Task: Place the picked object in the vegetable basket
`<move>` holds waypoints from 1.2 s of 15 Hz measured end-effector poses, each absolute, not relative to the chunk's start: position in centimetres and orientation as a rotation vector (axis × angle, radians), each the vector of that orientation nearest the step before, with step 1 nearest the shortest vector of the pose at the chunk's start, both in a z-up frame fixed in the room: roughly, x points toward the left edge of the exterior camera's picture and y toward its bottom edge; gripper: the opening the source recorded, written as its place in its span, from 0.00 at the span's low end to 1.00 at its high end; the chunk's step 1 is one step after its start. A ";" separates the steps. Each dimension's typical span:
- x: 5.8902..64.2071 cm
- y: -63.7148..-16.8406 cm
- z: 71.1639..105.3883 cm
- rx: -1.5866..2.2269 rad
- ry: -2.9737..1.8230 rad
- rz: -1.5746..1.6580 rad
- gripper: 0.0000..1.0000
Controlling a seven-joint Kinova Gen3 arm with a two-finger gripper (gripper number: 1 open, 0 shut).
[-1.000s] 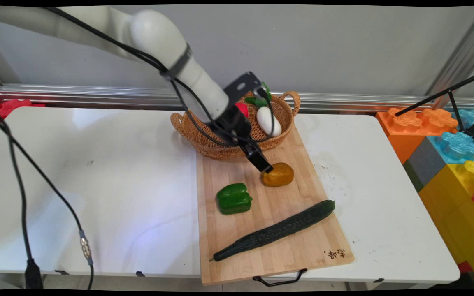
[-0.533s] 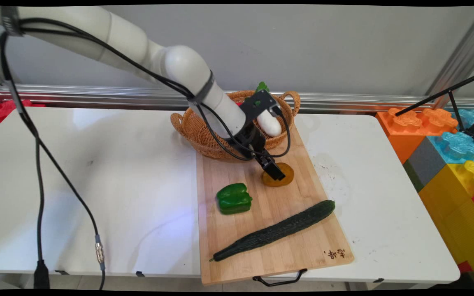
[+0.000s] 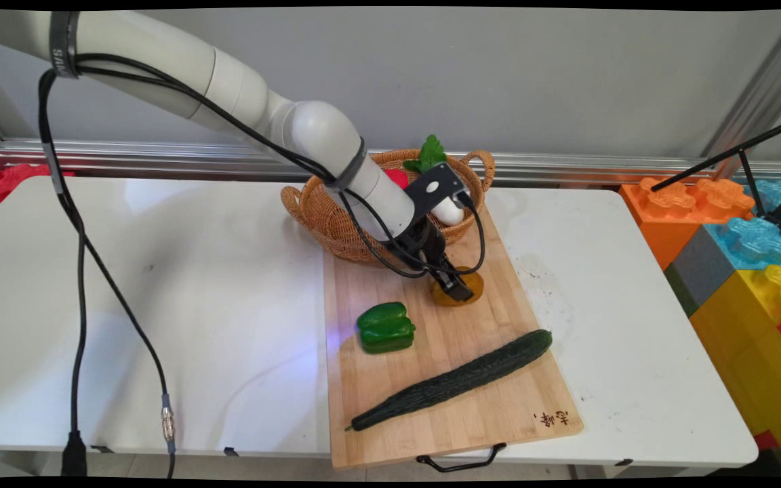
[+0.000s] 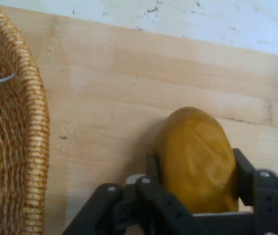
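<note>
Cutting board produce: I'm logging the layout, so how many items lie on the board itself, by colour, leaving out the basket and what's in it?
Green: 2, the green bell pepper and the cucumber
Yellow-orange: 1, the yellow pepper, between the fingers of the gripper
Total: 3 on the cutting board

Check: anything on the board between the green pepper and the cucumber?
Nothing. In the main view, only bare cutting board separates the green pepper from the cucumber; the two are apart.
</note>
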State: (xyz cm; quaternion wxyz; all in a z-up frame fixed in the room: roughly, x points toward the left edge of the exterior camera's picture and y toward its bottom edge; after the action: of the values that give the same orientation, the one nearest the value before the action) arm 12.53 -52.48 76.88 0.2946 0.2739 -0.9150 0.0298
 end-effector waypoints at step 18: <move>16.0 -53.9 91.1 0.937 -2.339 0.366 0.00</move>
State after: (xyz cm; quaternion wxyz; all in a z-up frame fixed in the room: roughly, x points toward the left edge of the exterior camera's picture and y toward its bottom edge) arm 15.96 -53.94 91.11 0.2934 0.3519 -0.8782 0.1373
